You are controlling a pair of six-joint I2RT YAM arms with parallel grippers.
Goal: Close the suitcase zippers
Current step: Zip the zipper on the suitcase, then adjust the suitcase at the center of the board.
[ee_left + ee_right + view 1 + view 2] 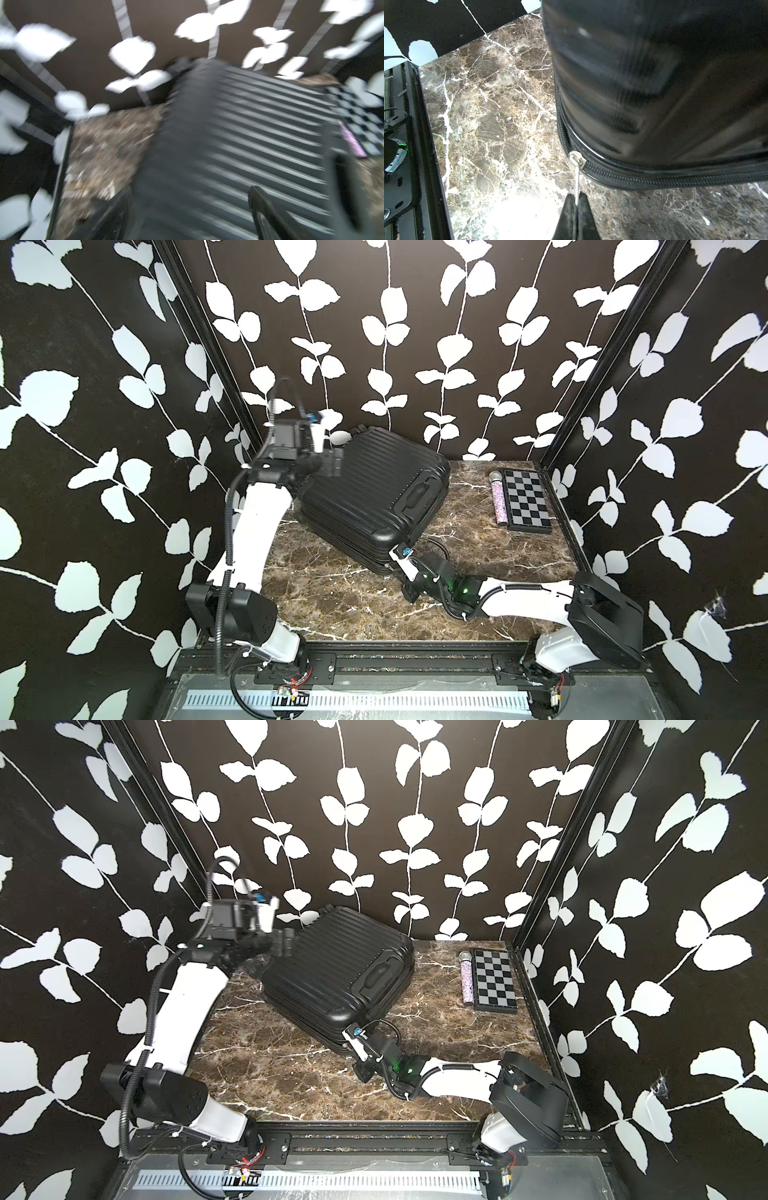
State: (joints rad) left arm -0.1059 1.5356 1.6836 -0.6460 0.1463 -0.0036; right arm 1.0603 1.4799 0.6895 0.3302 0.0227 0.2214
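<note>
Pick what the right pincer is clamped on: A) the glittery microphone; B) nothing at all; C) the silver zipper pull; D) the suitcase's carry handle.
C: the right wrist view shows the right pincer shut on the thin silver zipper pull hanging from the slider on the rim of the suitcase.

Suitcase (374,489): all black, glossy, parallel ribs across the shell. Its handle (417,493) is black too. Zipper track (664,180): black. Zipper pull (577,160): silver metal. Table (332,605): dark brown marble, white and tan veins. Walls (83,406): black with a white leaf-and-vine print on all sides. Flat box (527,499) at the table's 2 o'clock: black and pale grey checkerboard, black rim. Microphone (498,502) at the box's 9 o'clock: pink-purple glitter body, silver head. Left arm (257,514) and right arm (523,597): white shells, black joints and cables. Green light (464,591) on the right arm.
</note>
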